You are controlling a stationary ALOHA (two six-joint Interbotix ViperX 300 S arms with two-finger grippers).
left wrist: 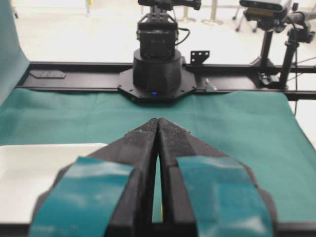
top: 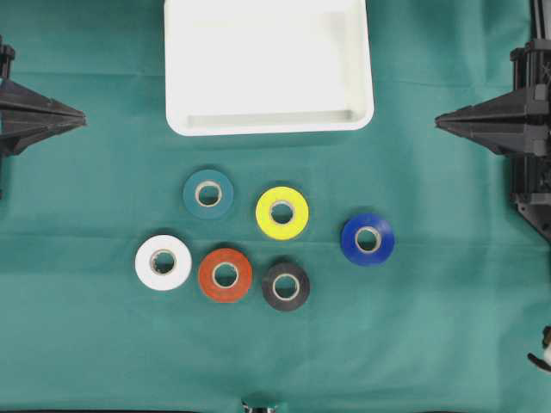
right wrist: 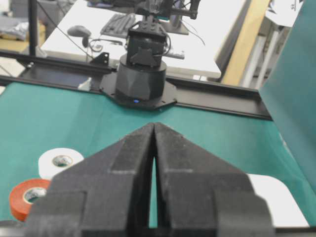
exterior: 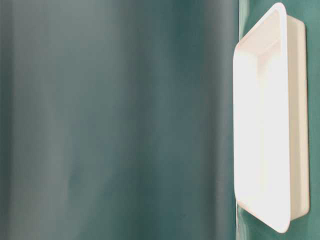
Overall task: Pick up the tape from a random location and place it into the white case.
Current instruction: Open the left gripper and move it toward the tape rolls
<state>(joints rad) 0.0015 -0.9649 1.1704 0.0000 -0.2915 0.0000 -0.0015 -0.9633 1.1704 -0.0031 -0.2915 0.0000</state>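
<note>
While nothing is held: white case point(top: 269, 125) empty at the far edge, ready to receive; six tape rolls clustered nearer, blue tape point(top: 368, 239) apart and easiest; left gripper point(top: 79, 118) and right gripper point(top: 441, 121) parked, jaws closed.

Bright even light, blurred table-level view
</note>
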